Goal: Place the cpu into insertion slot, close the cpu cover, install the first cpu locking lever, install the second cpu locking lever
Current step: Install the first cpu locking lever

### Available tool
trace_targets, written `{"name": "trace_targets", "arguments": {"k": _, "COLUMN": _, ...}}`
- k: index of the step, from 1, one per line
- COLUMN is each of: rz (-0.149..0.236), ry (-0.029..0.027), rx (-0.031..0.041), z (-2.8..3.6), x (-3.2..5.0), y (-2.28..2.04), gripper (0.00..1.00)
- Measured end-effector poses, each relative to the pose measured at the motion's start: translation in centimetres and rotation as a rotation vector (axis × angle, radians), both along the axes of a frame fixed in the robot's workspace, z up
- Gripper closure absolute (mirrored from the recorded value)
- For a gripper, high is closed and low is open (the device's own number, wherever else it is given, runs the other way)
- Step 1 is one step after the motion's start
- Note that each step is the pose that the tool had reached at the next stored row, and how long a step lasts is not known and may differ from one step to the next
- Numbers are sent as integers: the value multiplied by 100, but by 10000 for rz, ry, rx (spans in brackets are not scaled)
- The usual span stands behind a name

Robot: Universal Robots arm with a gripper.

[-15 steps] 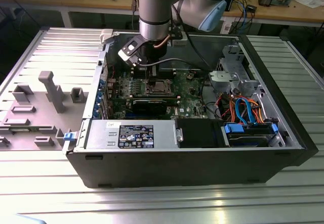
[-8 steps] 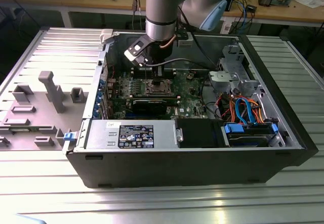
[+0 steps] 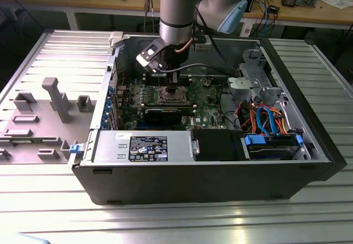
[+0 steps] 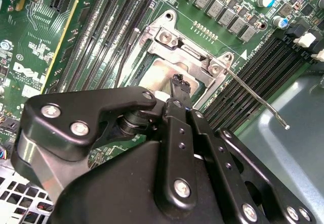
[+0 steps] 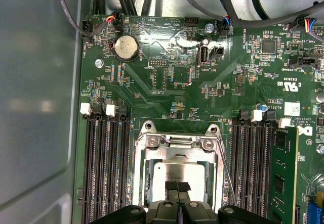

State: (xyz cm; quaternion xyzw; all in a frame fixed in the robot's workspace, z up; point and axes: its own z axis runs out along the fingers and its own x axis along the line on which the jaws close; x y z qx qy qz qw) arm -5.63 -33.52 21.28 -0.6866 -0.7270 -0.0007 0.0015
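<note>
Got black fingers (image 5: pixel 172 188) pinched shut, empty, right above the small silvery-grey square cpu (image 5: pixel 179 172) sat in its silver-rimmed square insertion slot (image 5: pixel 143 178), thin wire lever (image 4: pixel 258 100) loose alongside

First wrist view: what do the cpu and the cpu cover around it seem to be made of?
By its look, the cpu has a matte metal top, dull silvery-grey with a soft sheen. The cpu cover is probably thin stamped sheet steel: brighter silver, with sharp glints along its edges.
</note>
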Motion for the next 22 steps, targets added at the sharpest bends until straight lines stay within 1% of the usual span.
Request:
{"name": "trace_targets", "arguments": {"k": 6, "rz": 0, "ry": 0, "rx": -1, "z": 0, "x": 1, "y": 0, "gripper": 89}}
{"name": "trace_targets", "arguments": {"k": 8, "rz": 0, "ry": 0, "rx": -1, "z": 43, "x": 1, "y": 0, "gripper": 89}}
{"name": "trace_targets", "arguments": {"k": 11, "rz": 0, "ry": 0, "rx": 2, "z": 84, "x": 1, "y": 0, "gripper": 89}}
{"name": "trace_targets", "arguments": {"k": 13, "rz": 0, "ry": 0, "rx": 1, "z": 131, "x": 1, "y": 0, "gripper": 89}}
{"name": "trace_targets", "arguments": {"k": 15, "rz": 0, "ry": 0, "rx": 1, "z": 162, "x": 1, "y": 0, "gripper": 89}}
{"name": "trace_targets", "arguments": {"k": 22, "rz": 0, "ry": 0, "rx": 2, "z": 242, "x": 2, "y": 0, "gripper": 89}}
